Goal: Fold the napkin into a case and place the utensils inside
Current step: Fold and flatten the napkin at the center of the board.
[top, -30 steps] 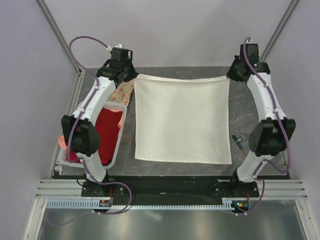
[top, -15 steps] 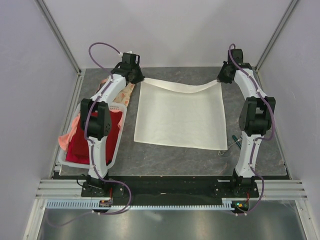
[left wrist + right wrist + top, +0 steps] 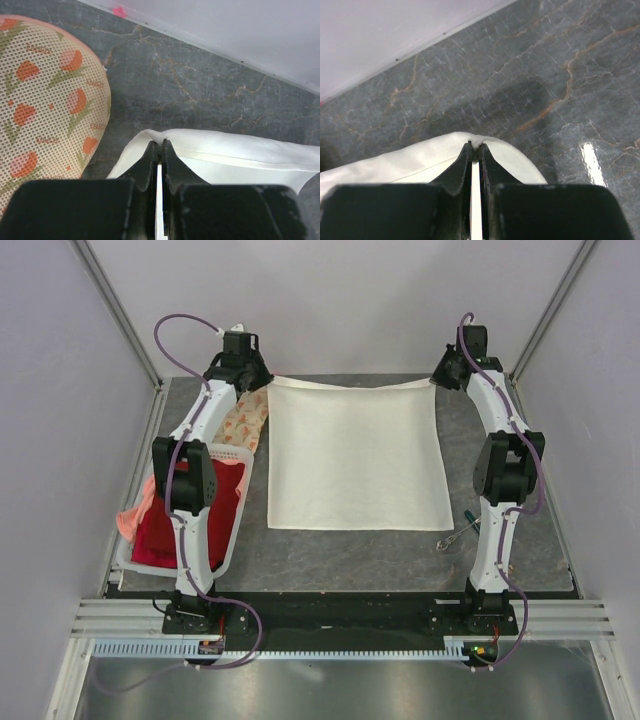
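**Top view.** The cream-white napkin [image 3: 355,455] lies spread on the grey bench [image 3: 350,560] as a single open layer. The left claw [image 3: 159,145] is pinched narrow on the napkin's far left corner, and the right claw [image 3: 475,146] is clamped likewise on its far right corner. The white basket [image 3: 237,515] at the bench's left side holds a red cloth [image 3: 155,535]; a pinkish cloth [image 3: 130,520] hangs over its outer rim. A floral-print cloth [image 3: 243,425] lies on the bench just beside the basket's far end. The utensils [image 3: 455,537] lie on the bench near the napkin's near right corner.
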Controlling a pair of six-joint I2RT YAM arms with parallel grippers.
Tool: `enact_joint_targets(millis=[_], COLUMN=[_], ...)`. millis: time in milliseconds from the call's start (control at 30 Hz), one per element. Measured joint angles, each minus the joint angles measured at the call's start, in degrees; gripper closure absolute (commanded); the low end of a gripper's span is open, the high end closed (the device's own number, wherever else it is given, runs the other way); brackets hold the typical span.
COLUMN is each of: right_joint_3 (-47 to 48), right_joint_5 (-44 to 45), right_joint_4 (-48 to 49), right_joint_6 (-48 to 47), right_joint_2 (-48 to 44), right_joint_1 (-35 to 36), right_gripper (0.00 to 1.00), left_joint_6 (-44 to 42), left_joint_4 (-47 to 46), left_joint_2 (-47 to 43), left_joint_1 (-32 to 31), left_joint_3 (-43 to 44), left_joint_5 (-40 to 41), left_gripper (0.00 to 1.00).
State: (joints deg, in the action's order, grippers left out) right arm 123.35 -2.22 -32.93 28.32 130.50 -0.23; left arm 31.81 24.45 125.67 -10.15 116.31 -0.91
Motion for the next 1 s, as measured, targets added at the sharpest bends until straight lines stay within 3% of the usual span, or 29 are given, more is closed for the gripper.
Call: enact_joint_targets(millis=[267,400,767,1000], right_joint_3=[0.11,-8.72,-29.64,-44.41], right_joint_5=[-1.05,-0.94,-0.28,-0.61], right_joint_4=[1.2,0.66,-5.29,-7.17], right_joint_6=[0.9,1.05,-1.46,-2.82], right_joint_2=[-0.15,-4.13,-26.03,-38.38], right_joint_1=[0.0,0.0,-0.07,-1.18], right_gripper=[1.0,1.0,1.0,1.0], left_joint_6=[0.0,-0.02,0.02,-0.68], left_joint_4=[-0.02,1.36,7.63,10.97], left_joint_2=[0.33,-0.92,-18.1,-29.51], left_joint_1=[0.15,0.07,-0.66,-4.79], left_joint_3=[0.26,-1.81,-23.45,-34.91], left_joint_5=[-2.43,-3.15,-8.81,-11.1], left_gripper=[0.98,0.98,0.98,0.98])
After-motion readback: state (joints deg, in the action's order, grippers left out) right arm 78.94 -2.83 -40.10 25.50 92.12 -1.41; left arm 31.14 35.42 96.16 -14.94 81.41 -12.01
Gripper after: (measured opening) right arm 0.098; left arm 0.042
